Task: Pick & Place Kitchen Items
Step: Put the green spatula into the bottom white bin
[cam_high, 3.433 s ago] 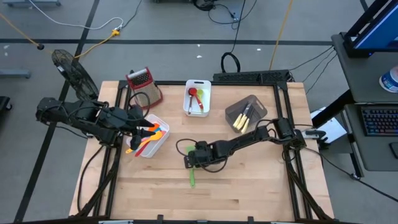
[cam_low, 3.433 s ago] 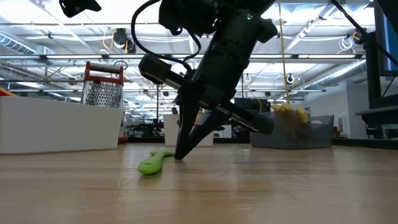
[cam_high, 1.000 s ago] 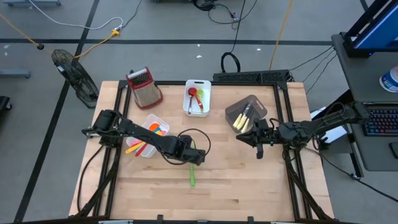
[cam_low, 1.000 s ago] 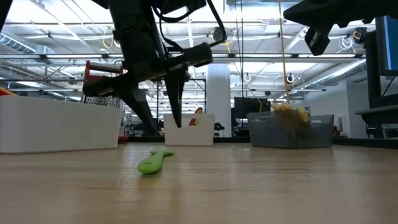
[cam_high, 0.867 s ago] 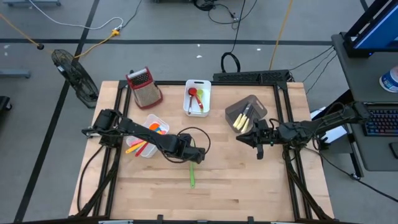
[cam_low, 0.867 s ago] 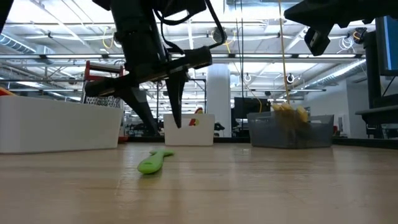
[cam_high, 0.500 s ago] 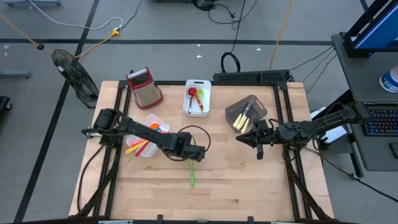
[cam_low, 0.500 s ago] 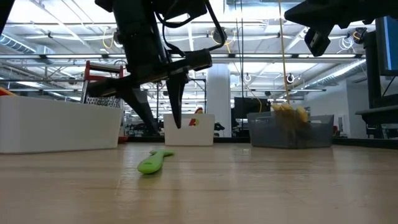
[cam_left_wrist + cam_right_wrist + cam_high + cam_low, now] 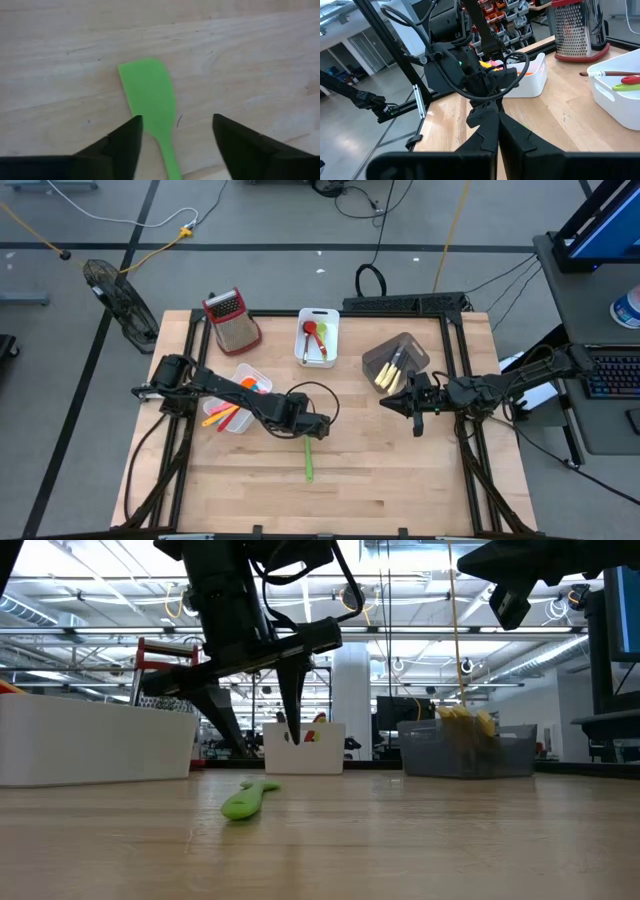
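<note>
On the wooden worktop (image 9: 400,480) stand three bins. The white bin on the left (image 9: 255,412), partly under the left arm, holds orange, yellow, pink and blue utensils (image 9: 222,418). The small white bin at the far middle (image 9: 334,340) holds a red spoon (image 9: 310,332) and a green utensil (image 9: 321,336) lying side by side. The grey bin on the right (image 9: 398,352) holds yellow and cream utensils (image 9: 388,377). A metal grater with a red handle (image 9: 230,318) stands upright near the far left corner, outside every bin.

A green spatula (image 9: 309,459) lies flat on the bare worktop near the middle, in no bin. The left pincer (image 9: 175,140) hovers just above its blade end, fingers spread wide on either side of the blade and holding nothing. The right pincer (image 9: 497,132) is raised over the right side of the worktop beside the grey bin, its fingers pressed together and empty.
</note>
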